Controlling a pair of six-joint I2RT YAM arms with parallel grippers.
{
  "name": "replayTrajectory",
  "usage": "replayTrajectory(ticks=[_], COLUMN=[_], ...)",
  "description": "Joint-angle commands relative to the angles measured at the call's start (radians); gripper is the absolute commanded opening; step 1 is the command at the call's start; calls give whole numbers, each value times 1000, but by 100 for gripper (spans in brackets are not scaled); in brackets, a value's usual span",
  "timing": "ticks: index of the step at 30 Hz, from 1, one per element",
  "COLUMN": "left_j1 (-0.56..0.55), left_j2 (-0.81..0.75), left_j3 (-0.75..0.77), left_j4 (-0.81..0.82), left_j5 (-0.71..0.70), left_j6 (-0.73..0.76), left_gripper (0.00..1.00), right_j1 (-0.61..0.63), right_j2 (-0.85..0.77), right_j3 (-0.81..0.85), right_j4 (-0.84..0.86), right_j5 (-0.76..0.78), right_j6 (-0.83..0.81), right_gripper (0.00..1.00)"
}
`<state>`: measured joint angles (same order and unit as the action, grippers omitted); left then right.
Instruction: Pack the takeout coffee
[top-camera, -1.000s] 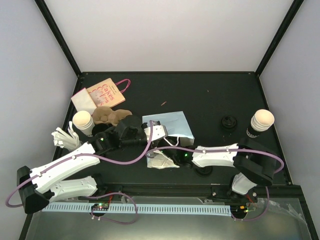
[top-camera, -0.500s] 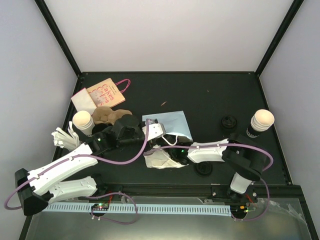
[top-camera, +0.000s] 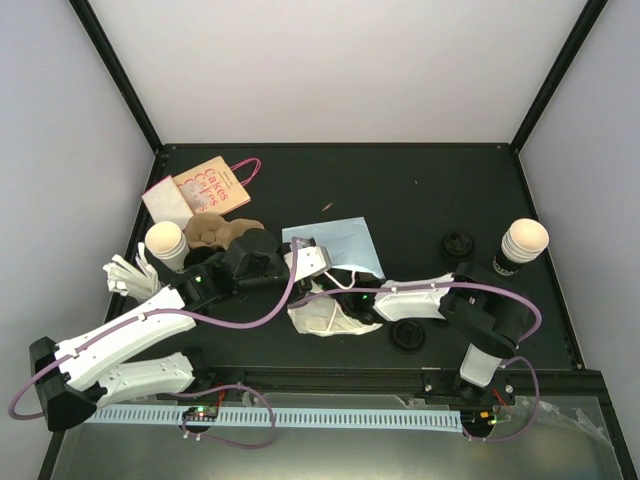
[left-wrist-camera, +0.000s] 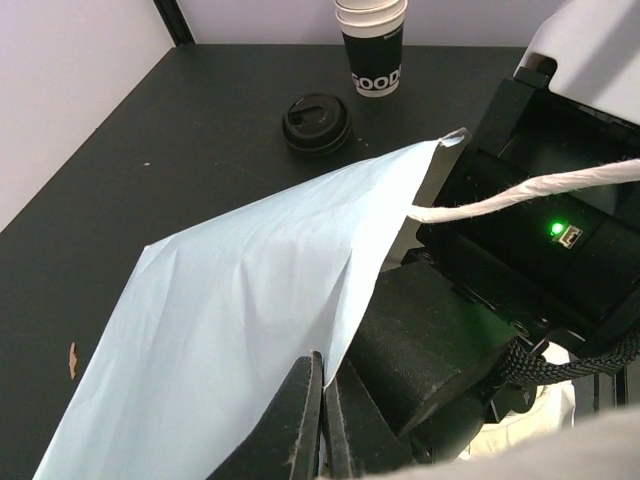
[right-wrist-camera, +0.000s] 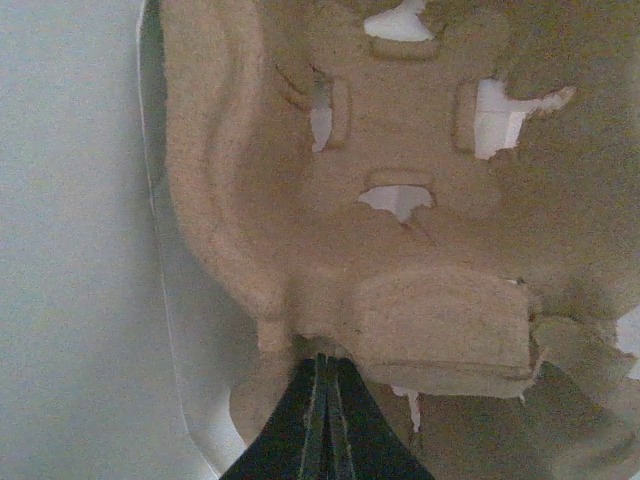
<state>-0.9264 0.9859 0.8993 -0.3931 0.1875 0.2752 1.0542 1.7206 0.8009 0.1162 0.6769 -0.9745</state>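
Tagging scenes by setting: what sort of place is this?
Probably a lab robot cell, not a café: black table boxed in by plain panels, with cups, a lid and a bag as props.

The top camera looked steeply down on the whole desk (top-camera: 420, 200) from above its near edge. The left wrist camera skimmed low across it, sharing the blue bag (left-wrist-camera: 230, 320) and cup (left-wrist-camera: 370, 45); the right wrist camera sat close against a pulp carrier (right-wrist-camera: 400, 220)
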Motion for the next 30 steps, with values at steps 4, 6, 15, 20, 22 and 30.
replayTrajectory(ticks=[4,6,15,20,22,30], left_j1=[-30,-30,-29,-29,-29,-29], left_j2=[24,30,43,50,50,52], left_j3=[20,20,37,58,58,41], left_j4=[-49,-52,-75,-112,-117,-106], left_j5=[164,174,257,304,308,221], left_j6=[-24,-22,-40,-52,-52,-35], left_gripper=[2,1,2,2,2,2], right_j1=[-11,-8,-15,-17,-16,2], right_j2=[-54,-67,-19,-2,-4,-72], right_j3=[16,12,61,80,82,89], right_j4=[133,136,106,119,101,-197], right_j5=[-35,-53,25,96,92,-166], right_j6=[-27,-31,-4,23,29,48], right_gripper=[1,1,1,1,1,1])
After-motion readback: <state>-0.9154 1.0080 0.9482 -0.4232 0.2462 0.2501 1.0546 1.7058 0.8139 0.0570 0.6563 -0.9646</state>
